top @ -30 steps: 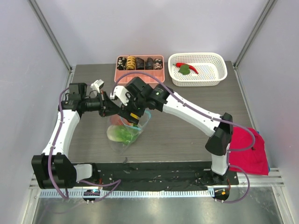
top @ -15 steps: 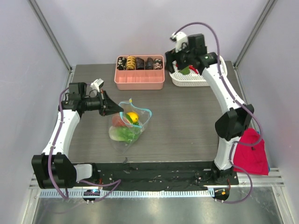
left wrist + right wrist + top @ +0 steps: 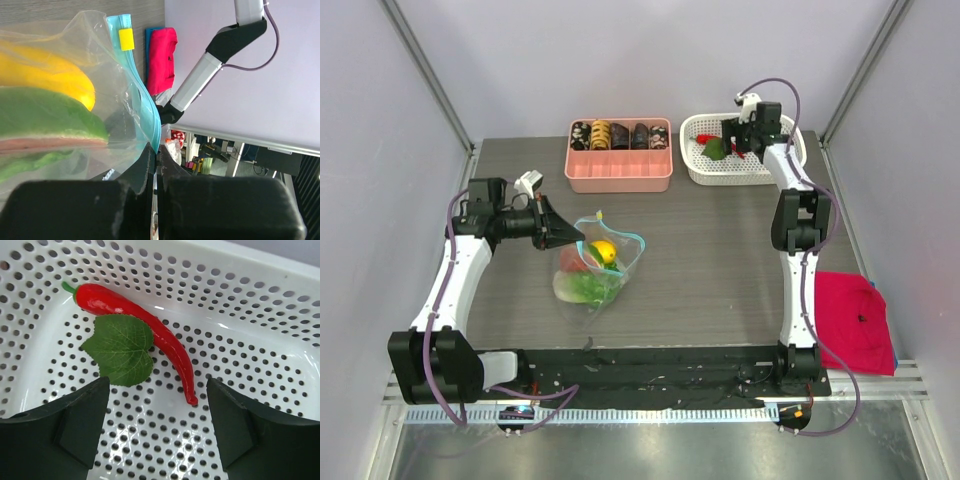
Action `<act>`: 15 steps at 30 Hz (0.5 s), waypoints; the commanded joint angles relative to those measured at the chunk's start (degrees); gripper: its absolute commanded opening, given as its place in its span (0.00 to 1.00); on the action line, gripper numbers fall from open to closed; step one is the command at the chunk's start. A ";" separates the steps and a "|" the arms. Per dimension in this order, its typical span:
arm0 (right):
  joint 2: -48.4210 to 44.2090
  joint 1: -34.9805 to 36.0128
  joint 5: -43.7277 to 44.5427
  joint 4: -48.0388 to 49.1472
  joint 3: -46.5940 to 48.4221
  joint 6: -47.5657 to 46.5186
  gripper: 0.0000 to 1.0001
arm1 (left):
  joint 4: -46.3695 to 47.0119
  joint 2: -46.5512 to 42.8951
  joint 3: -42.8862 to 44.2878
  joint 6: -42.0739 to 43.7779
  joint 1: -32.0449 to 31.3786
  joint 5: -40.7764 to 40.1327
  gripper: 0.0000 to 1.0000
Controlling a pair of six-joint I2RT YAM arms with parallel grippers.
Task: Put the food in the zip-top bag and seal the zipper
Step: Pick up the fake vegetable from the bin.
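The clear zip-top bag (image 3: 612, 272) lies mid-table, its mouth held up. Inside it are a yellow piece (image 3: 604, 250), a red tomato (image 3: 571, 260) and green lettuce (image 3: 585, 289). My left gripper (image 3: 578, 236) is shut on the bag's rim at the light-blue zipper (image 3: 145, 100), which carries a yellow slider (image 3: 126, 39). In the white basket (image 3: 788, 152), a red chili (image 3: 150, 335) lies partly under a green leaf (image 3: 120, 347). My right gripper (image 3: 158, 390) hovers open just above the basket floor, with the chili's tip between its fingers and untouched.
A pink tray (image 3: 620, 172) with dark roll pieces stands at the back, left of the basket. A red cloth (image 3: 855, 320) lies at the right edge of the table, beside the right arm's base.
My right arm has swung away from the bag's mouth to the back right and now reaches into the basket. The left gripper has kept its hold on the bag's rim.
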 commanded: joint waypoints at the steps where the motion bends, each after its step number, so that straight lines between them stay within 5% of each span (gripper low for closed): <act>1: 1.42 1.51 3.14 14.54 1.84 -1.22 0.83 | -2.62 -0.40 1.16 1.41 -0.25 1.94 0.00; 15: 7.42 0.81 4.73 14.81 2.12 -4.47 0.81 | -6.58 -0.31 1.69 3.88 -0.07 1.23 0.00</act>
